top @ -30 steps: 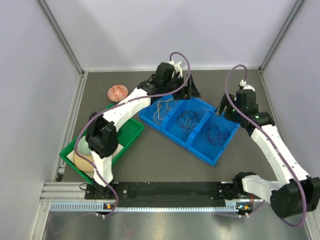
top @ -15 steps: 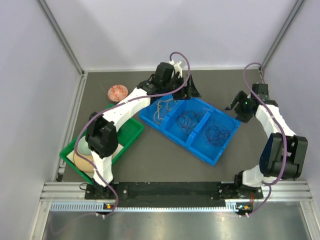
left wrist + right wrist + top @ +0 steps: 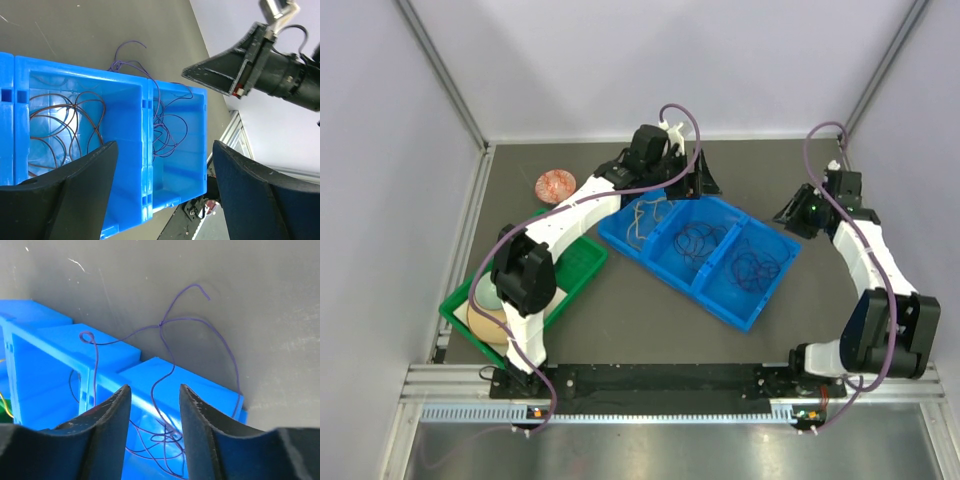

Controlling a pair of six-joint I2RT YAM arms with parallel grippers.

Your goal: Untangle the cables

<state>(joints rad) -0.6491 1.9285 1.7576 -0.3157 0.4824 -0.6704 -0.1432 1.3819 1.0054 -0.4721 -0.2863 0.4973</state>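
Well, from my seat the right gripper (image 3: 153,390) has its 2 fingers partly apart with a clear gap between them, and I see nothing pinched there. It hangs by the far right corner of the blue bin (image 3: 117,354). In the wrist view a purple cable (image 3: 161,324) runs up through that gap. It climbs out of the end compartment, crosses the rim and spreads in loose loops on the grey table (image 3: 260,300) just beyond the bin. The strand looks lower than the fingertips; I cannot tell for sure that it is untouched.

The left gripper (image 3: 165,147) stands wide and empty above the bin's far side, looking down into 2 compartments. Below one finger the dark cables (image 3: 65,117) of the middle compartment lie in loose coils. Under the gap sits the purple tangle of the end compartment, with a few strands draped over the far wall onto the table. The right gripper shows beyond that corner, apart from the left.

From above, the bin sits diagonally mid-table with 3 compartments in a row. The cream cables (image 3: 640,220) fill the one nearest the left gripper, and dark coils fill the other 2. To the left a green tray (image 3: 582,262) lies just beside the bin, holding pale rounded things (image 3: 485,315). A reddish disc (image 3: 557,185) rests on the table farther back.
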